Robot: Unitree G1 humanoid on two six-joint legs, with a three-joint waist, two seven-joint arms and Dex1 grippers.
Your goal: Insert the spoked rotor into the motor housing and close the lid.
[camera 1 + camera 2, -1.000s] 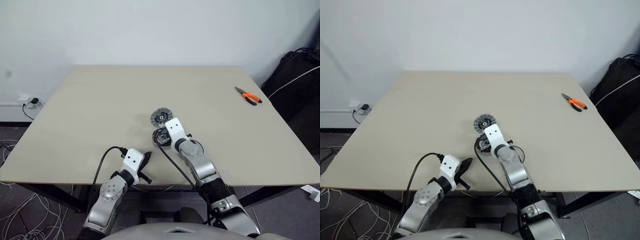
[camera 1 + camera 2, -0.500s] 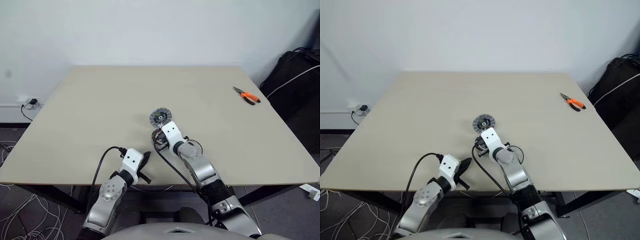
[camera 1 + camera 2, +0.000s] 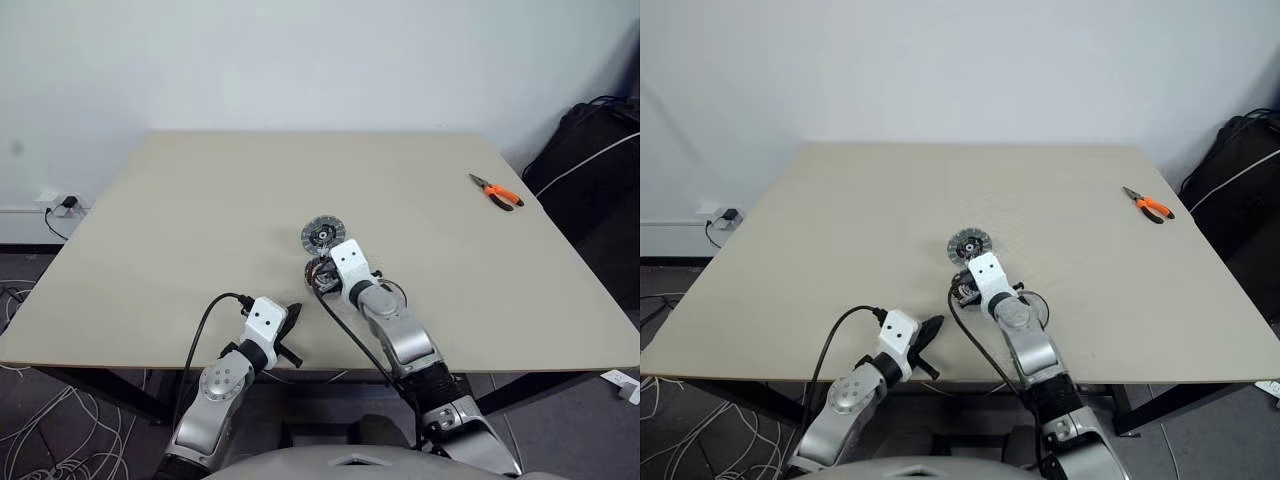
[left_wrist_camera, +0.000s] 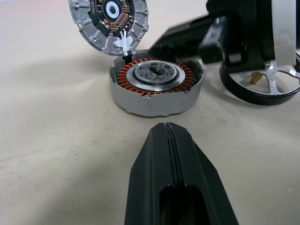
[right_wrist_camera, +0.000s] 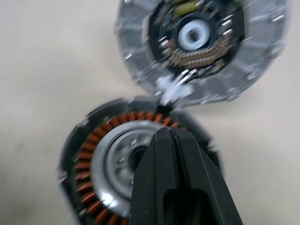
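Housing (image 4: 156, 86) on table (image 3: 200, 220), lid (image 4: 108, 21) touching its far rim.
Right gripper (image 5: 170, 140) over housing, left gripper (image 4: 168, 136) near it; both jaws closed, empty.

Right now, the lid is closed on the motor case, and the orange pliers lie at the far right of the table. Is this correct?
Not quite. The lid is not closed on the motor case: it stands tilted up at the open case's far rim, as the left wrist view shows. The orange pliers do lie at the far right of the table.
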